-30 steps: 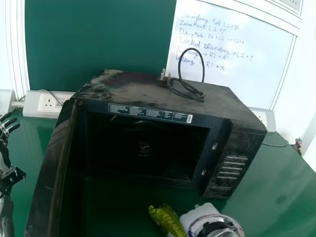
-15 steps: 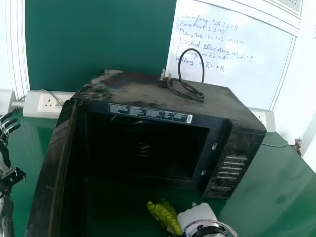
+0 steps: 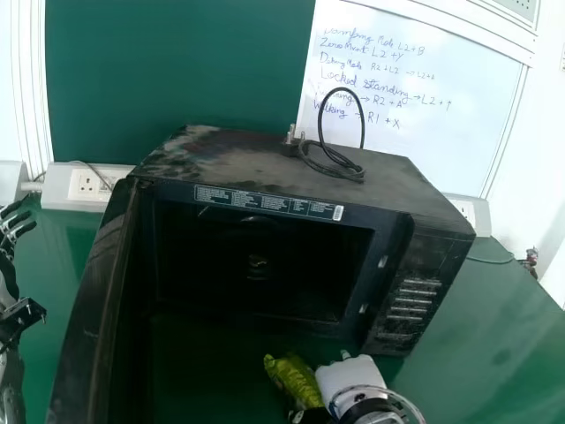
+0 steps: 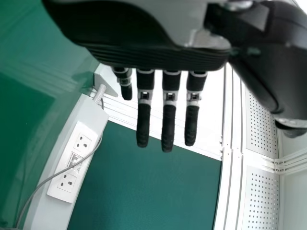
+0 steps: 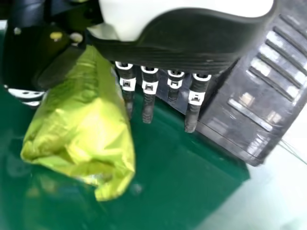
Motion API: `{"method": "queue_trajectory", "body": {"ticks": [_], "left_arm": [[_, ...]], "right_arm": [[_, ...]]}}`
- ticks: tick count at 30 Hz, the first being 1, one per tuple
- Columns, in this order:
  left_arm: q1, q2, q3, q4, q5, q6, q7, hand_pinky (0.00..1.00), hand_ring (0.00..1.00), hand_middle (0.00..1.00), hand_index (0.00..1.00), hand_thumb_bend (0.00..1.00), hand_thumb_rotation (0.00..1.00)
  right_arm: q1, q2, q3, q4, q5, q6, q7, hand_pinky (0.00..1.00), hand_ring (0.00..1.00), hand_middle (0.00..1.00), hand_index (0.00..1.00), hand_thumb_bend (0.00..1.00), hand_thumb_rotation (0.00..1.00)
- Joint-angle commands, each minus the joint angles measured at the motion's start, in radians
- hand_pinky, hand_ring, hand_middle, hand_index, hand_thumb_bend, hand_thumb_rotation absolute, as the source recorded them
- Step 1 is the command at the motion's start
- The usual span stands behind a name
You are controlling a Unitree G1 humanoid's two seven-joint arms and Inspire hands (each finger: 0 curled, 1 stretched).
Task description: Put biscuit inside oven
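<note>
The black oven [image 3: 265,163] stands on the green table, its door [image 3: 93,309] swung open at the left and its dark cavity facing me. At the bottom of the head view, in front of the oven's right part, is my right hand [image 3: 349,374], holding the yellow-green biscuit packet [image 3: 293,380] on its left side. In the right wrist view the packet [image 5: 86,134] is pinched at its upper end beside the thumb of my right hand [image 5: 148,96]; the fingers point down past it. Left of the door, my left hand [image 3: 12,231] is open; in the left wrist view, my left hand [image 4: 169,112] has straight fingers.
A looped black cable [image 3: 340,168] lies on the oven top. The open door forms a tall barrier on the left, and the control panel [image 3: 417,305] borders the cavity on the right. White socket boxes [image 3: 86,184] and a whiteboard [image 3: 424,97] are behind.
My right hand and the packet have shifted slightly left and up in the head view, closer to the oven. The left hand and oven have stayed put.
</note>
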Motion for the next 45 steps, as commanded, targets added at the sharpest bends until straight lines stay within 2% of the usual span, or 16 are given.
{"method": "queue_trajectory", "body": {"ticks": [1, 5, 12, 17, 24, 25, 26, 27, 28, 29, 31, 32, 35, 39, 45], "left_arm": [[-0.009, 0.006, -0.002, -0.016, 0.0, 0.005, 0.002, 0.57, 0.59, 0.61, 0.65, 0.89, 0.86], [-0.011, 0.006, -0.001, -0.009, 0.001, -0.002, -0.003, 0.57, 0.59, 0.6, 0.65, 0.9, 0.86], [-0.009, 0.002, -0.003, -0.022, 0.001, 0.008, 0.005, 0.57, 0.59, 0.61, 0.65, 0.89, 0.86], [-0.01, 0.005, -0.003, -0.017, 0.004, 0.003, 0.002, 0.57, 0.58, 0.6, 0.64, 0.89, 0.86], [-0.012, 0.005, -0.002, -0.019, 0.002, 0.009, 0.004, 0.57, 0.58, 0.6, 0.64, 0.9, 0.86], [-0.013, 0.004, -0.002, -0.021, 0.0, 0.011, 0.004, 0.57, 0.59, 0.6, 0.64, 0.9, 0.86], [-0.012, 0.005, -0.002, -0.021, 0.0, 0.011, 0.003, 0.57, 0.59, 0.61, 0.64, 0.9, 0.86], [-0.012, 0.004, -0.002, -0.022, -0.002, 0.012, 0.003, 0.57, 0.59, 0.61, 0.65, 0.91, 0.86], [-0.012, 0.004, -0.002, -0.023, 0.0, 0.011, 0.003, 0.57, 0.59, 0.61, 0.65, 0.9, 0.86], [-0.012, 0.003, -0.003, -0.024, 0.0, 0.011, 0.004, 0.57, 0.59, 0.61, 0.65, 0.9, 0.86], [-0.013, 0.003, -0.003, -0.026, 0.001, 0.014, 0.007, 0.57, 0.58, 0.6, 0.64, 0.9, 0.86], [-0.014, 0.002, -0.002, -0.025, -0.001, 0.015, 0.008, 0.57, 0.58, 0.6, 0.64, 0.9, 0.86], [-0.015, 0.002, -0.002, -0.023, -0.003, 0.014, 0.006, 0.57, 0.58, 0.6, 0.64, 0.9, 0.86], [-0.014, 0.0, -0.004, -0.027, -0.001, 0.014, 0.008, 0.56, 0.58, 0.6, 0.64, 0.9, 0.86], [-0.015, -0.001, -0.004, -0.031, -0.004, 0.019, 0.008, 0.57, 0.58, 0.6, 0.64, 0.91, 0.85]], "right_arm": [[0.011, 0.003, -0.016, 0.014, 0.02, 0.013, -0.039, 0.76, 0.82, 0.85, 0.85, 0.75, 0.35], [0.015, 0.001, -0.022, 0.009, 0.034, 0.022, -0.061, 0.76, 0.81, 0.85, 0.84, 0.72, 0.27], [0.006, 0.005, -0.027, 0.02, 0.052, 0.034, -0.042, 0.78, 0.83, 0.86, 0.85, 0.76, 0.33], [-0.004, -0.005, -0.027, 0.03, 0.067, 0.029, -0.027, 0.8, 0.84, 0.87, 0.87, 0.89, 0.41], [-0.022, -0.016, -0.024, 0.044, 0.078, 0.026, 0.023, 0.82, 0.85, 0.88, 0.88, 0.97, 0.42], [-0.025, -0.019, -0.023, 0.046, 0.078, 0.025, 0.029, 0.81, 0.85, 0.88, 0.88, 0.95, 0.39], [-0.029, -0.028, -0.02, 0.049, 0.078, 0.017, 0.031, 0.79, 0.84, 0.87, 0.87, 0.92, 0.34], [-0.033, -0.032, -0.019, 0.054, 0.079, 0.015, 0.036, 0.68, 0.73, 0.79, 0.82, 0.83, 0.24], [-0.037, -0.027, -0.021, 0.059, 0.086, 0.022, 0.048, 0.51, 0.56, 0.64, 0.79, 0.79, 0.15], [-0.039, -0.019, -0.025, 0.064, 0.098, 0.032, 0.053, 0.42, 0.46, 0.56, 0.73, 0.68, 0.07], [-0.038, 0.0, -0.035, 0.065, 0.125, 0.055, 0.036, 0.31, 0.31, 0.49, 0.66, 0.59, 0.02], [-0.035, 0.0, -0.037, 0.062, 0.135, 0.059, 0.016, 0.27, 0.28, 0.48, 0.64, 0.58, 0.01], [-0.032, -0.009, -0.033, 0.058, 0.142, 0.063, -0.008, 0.27, 0.29, 0.47, 0.63, 0.57, 0.0], [-0.026, -0.008, -0.03, 0.059, 0.142, 0.072, -0.023, 0.32, 0.33, 0.47, 0.62, 0.57, 0.0], [-0.015, -0.005, -0.02, 0.06, 0.131, 0.087, -0.04, 0.28, 0.29, 0.47, 0.63, 0.57, 0.0]]}}
